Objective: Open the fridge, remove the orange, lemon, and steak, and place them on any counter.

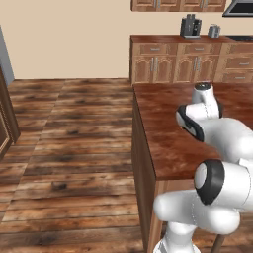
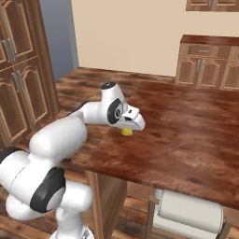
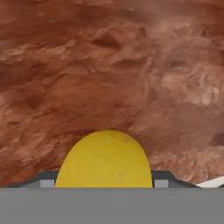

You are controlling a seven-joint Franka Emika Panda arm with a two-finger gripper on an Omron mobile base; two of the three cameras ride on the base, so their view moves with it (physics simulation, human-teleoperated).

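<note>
The gripper [image 2: 127,130] is seen low over the counter [image 2: 186,135], closed on the lemon [image 2: 126,132], which is pinched between the two finger tips. In the hand view the lemon [image 3: 105,159] sits at 6 o'clock, with a dark finger tip [image 3: 43,178] pressed against each flank and the counter's reddish-brown wood [image 3: 113,65] spread from 9 through 12 to 3 o'clock behind it. Whether the lemon touches the wood cannot be told. In the right base view the lemon is found near the counter's left edge, at about 9 o'clock of the top, under the white hand. In the left base view the hand is hidden behind the arm, above the counter [image 1: 163,128]. A stool with a cream seat stands under the counter's near edge at 5 o'clock. Wall cabinets [image 1: 188,62] are seen at 1 o'clock, with a coffee machine [image 1: 190,25] on the back counter below them.
</note>
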